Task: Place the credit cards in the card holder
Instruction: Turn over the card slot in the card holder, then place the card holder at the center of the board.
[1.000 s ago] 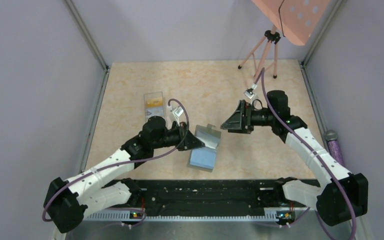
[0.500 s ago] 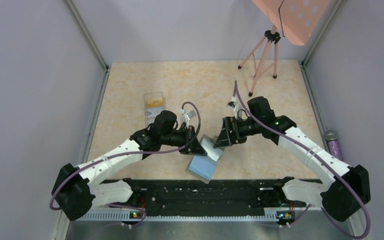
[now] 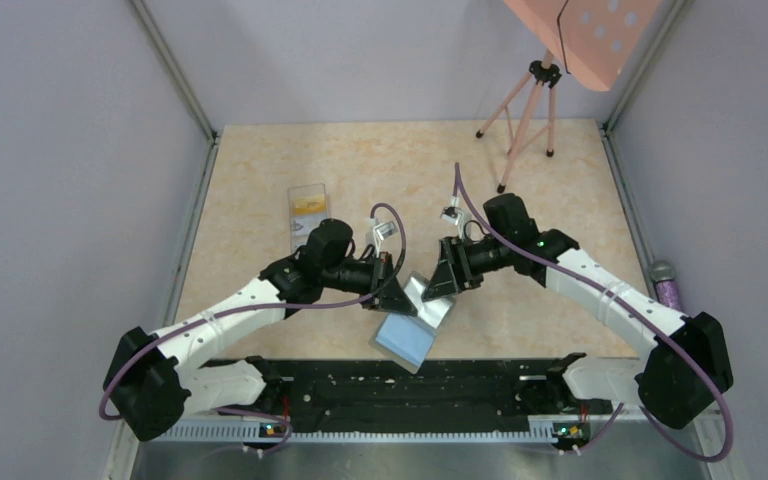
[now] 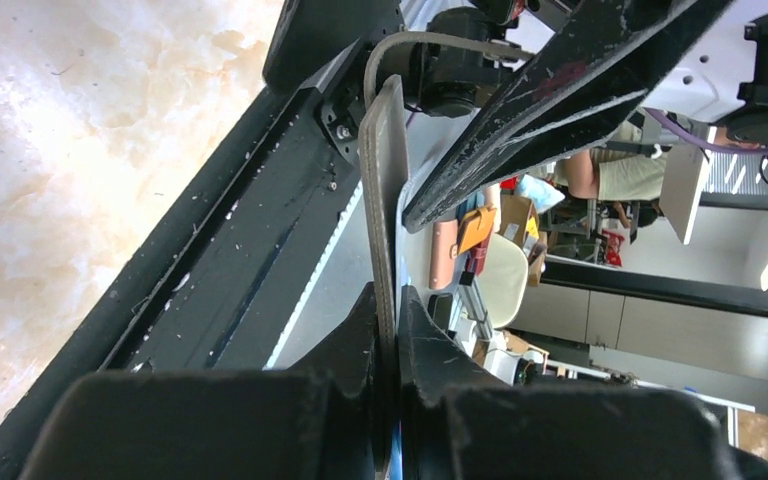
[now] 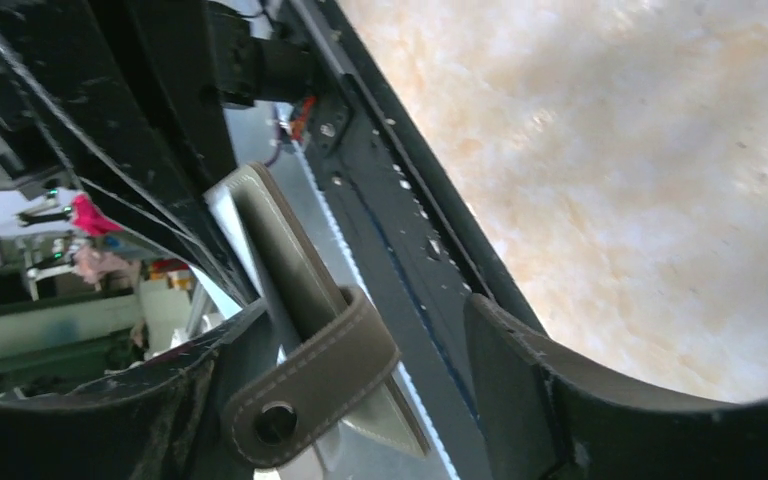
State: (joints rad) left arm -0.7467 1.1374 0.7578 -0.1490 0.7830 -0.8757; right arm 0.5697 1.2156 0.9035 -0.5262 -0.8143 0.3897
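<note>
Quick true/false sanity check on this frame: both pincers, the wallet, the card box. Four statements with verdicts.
1. The left pincer is shut on an edge of the dark grey folding card holder. True.
2. The card holder is folded closed. False: it hangs open, with its light blue inside showing.
3. The right pincer is clamped on an orange card. False: its jaws stand apart around the card holder's edge by the snap tab, and no card is in them.
4. Orange and yellow credit cards sit in the clear plastic box on the table. True.
</note>
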